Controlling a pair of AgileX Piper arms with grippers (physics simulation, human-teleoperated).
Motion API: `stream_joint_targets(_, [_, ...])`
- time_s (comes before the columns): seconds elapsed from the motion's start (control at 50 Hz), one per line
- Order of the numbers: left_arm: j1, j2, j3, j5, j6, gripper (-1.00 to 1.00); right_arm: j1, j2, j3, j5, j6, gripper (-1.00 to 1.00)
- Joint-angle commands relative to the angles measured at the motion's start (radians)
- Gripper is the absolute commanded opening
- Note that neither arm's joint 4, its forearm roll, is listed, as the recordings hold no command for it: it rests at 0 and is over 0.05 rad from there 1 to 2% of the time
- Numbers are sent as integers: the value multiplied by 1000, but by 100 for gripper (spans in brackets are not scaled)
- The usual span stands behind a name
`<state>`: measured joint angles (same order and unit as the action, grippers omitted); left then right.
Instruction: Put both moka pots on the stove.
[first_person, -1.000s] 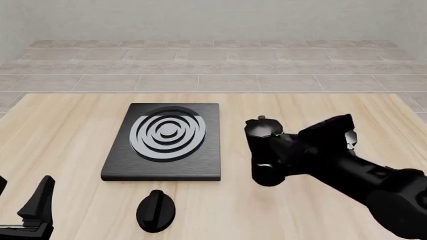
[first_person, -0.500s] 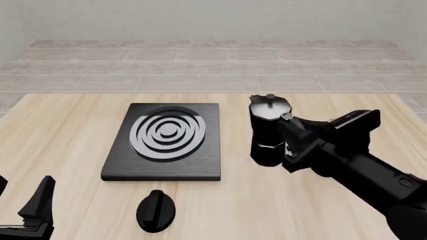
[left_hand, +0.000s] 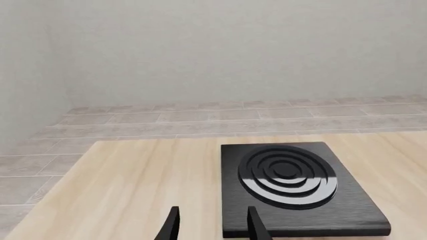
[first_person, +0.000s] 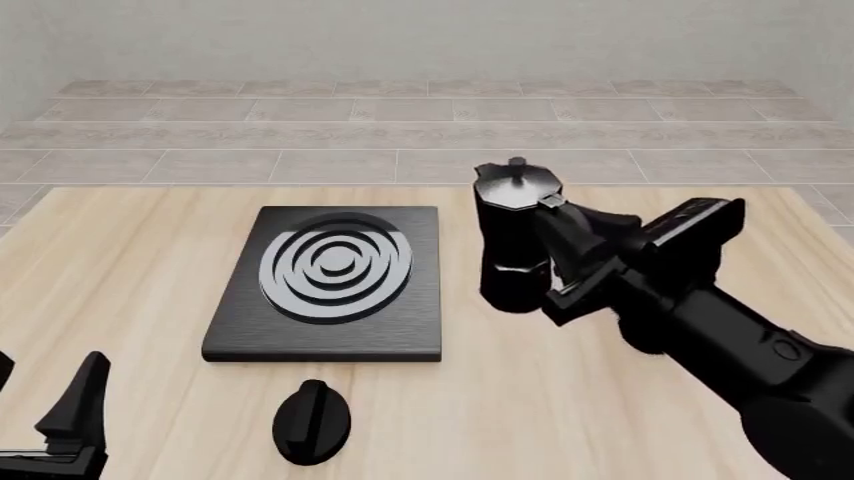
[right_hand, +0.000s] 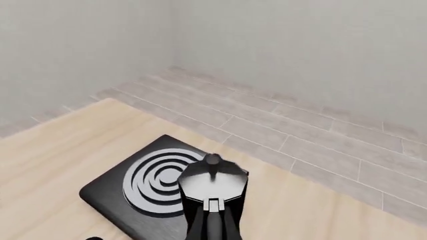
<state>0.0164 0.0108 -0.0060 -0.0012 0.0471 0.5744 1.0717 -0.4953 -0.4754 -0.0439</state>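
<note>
One moka pot, black with a silvery-grey lid and top knob, hangs upright in the air just right of the stove. My right gripper is shut on its side handle. In the right wrist view the moka pot is close in front, with the stove below and beyond it. The second moka pot stands on the table to the right, partly hidden behind my right arm. My left gripper is low at the near left edge, open and empty. Its fingers point towards the stove.
A black oval knob lies on the wooden table just in front of the stove's near edge. A tiled ledge and a wall rise behind the table's far edge.
My right gripper has lifted the moka pot higher and carried it a little left towards the stove. The left arm has not moved.
</note>
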Motion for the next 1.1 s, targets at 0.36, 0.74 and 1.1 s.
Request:
stream_joint_targets(0.36, [0, -4, -1, 1, 1, 100, 98, 175, -106, -213, -5, -100])
stream_joint_targets(0.74, [-4, 1, -1, 1, 1, 100, 179, 341, -198, -342, 14, -100])
stream_joint_targets(1.1, [4, -6, 1, 4, 3, 100, 243, 544, -356, -423, -11, -100])
